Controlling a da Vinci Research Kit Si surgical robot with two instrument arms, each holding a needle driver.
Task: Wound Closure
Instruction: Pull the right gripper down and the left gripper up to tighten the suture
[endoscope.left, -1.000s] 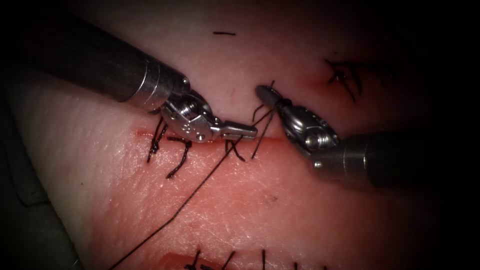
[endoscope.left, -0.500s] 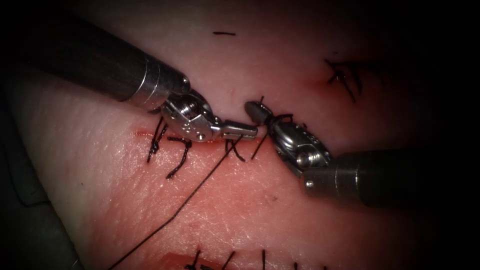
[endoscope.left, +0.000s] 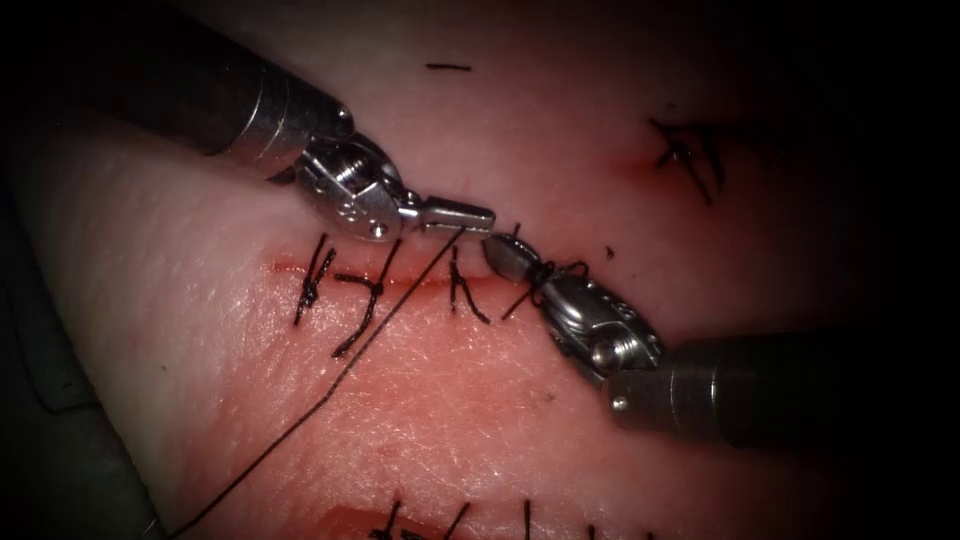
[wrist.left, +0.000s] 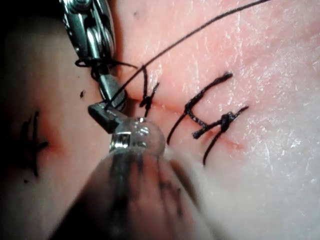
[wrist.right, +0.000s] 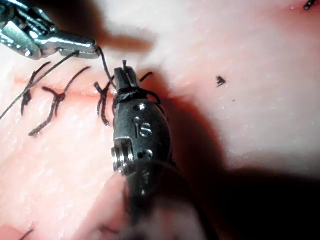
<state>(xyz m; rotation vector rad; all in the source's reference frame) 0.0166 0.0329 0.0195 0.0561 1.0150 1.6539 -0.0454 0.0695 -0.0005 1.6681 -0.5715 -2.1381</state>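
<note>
The cut (endoscope.left: 420, 283) runs across the tissue (endoscope.left: 480, 400). Just above it my left tool (endoscope.left: 470, 215) is shut on the long black thread (endoscope.left: 330, 385), which slants down and left off the tissue. My right tool (endoscope.left: 497, 252) lies tip to tip with it, just right of the last stitch. A loop of thread (endoscope.left: 545, 270) is wound around its jaws, and a short thread end pokes out at its tip. The right wrist view shows the loop (wrist.right: 127, 95) round the right tool (wrist.right: 125, 77), with the left tool (wrist.right: 75, 47) close by. The left wrist view shows the left tool (wrist.left: 105, 115).
Three tied stitches (endoscope.left: 312, 280) (endoscope.left: 365, 295) (endoscope.left: 462, 292) cross the cut to the left of the tools. Another stitched spot (endoscope.left: 690, 150) lies at the far right. Several thread ends (endoscope.left: 460, 520) stand along the near edge, by red fluid. A cut piece of thread (endoscope.left: 448, 67) lies at the back.
The left tool has lifted up and to the left with the long thread. The right tool has moved down and left to the cut, with the thread drawn into a loop around its jaws.
</note>
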